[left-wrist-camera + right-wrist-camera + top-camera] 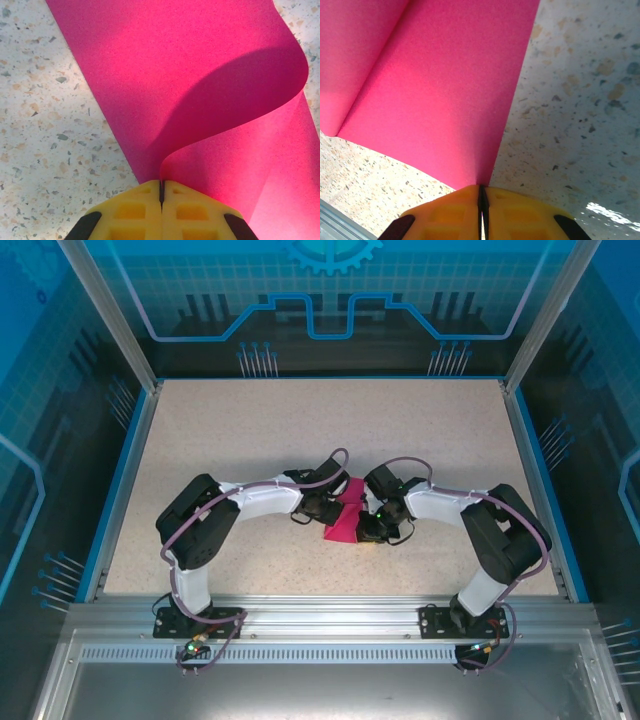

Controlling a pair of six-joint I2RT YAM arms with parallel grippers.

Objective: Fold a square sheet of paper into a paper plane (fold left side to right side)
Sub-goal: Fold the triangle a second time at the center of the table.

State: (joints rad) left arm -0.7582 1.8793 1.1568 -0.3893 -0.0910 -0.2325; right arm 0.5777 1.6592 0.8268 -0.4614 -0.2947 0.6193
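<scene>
– Yellow fingers (135, 210) of the left gripper (161, 187) sit pressed together at the bottom of the left wrist view, with an edge of the square sheet of paper (170, 75) nipped in the seam between them.
– And the right gripper (482, 192)?
– Much the same: jaws closed on the sheet's edge, with the pink fanning away from the tips.
– Which way does the sheet run from the left jaws?
– Forward and off to the right. It rises from the pinch and bows into a loose curl, and its far part lies on the speckled table (40, 130). I see no pressed crease there.
– So the fold turns on the left side crossing over to the right?
– That's my reading. The left gripper has the lifted flap and looks best placed to carry it across, while the right holds the other side.
– Poses?
– From above, the left arm (200, 525) and right arm (500, 530) bend inward with elbows out. Their wrists meet at mid-table, with the sheet between the two grippers.
</scene>
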